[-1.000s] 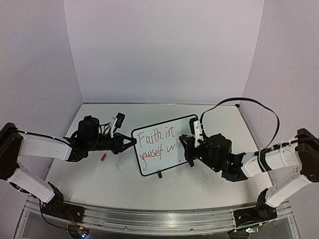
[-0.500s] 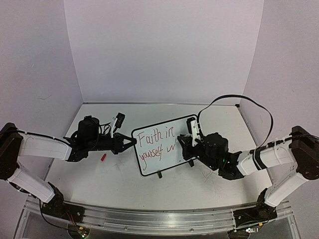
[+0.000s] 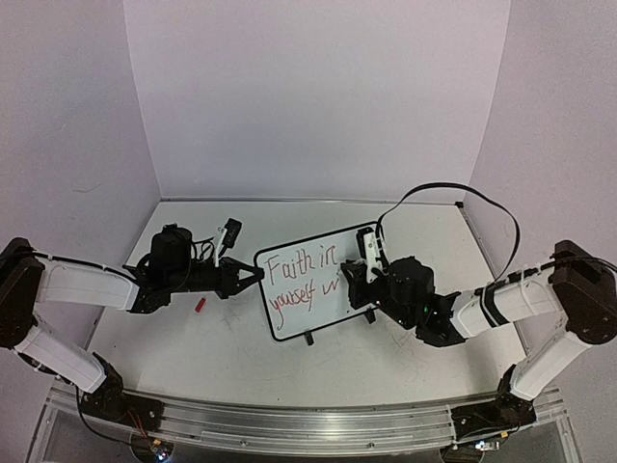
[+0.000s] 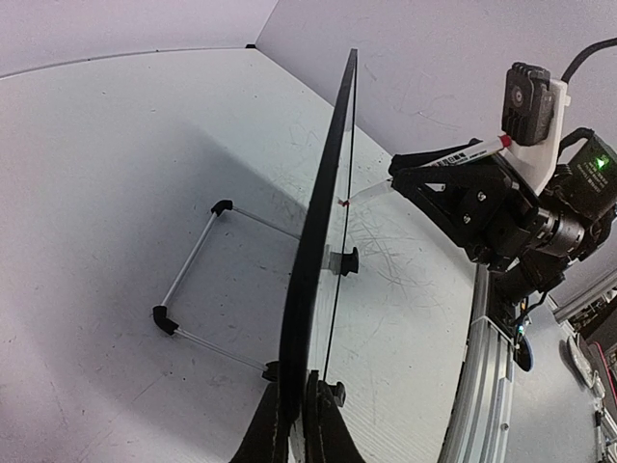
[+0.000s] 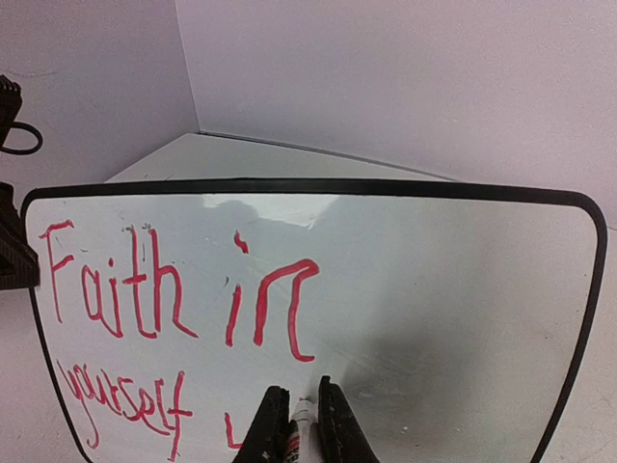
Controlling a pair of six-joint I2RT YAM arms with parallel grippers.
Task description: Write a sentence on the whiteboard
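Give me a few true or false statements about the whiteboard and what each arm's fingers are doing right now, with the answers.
1. The writing on the whiteboard is red. True.
2. The right gripper has nothing between its fingers. False: they grip a marker with its tip at the board.
3. The left gripper clamps the whiteboard's edge. True.
4. The whiteboard lies flat on the table. False: it stands propped up on its feet.
5. The top line reads "Hope in". False: it reads "Faith in".
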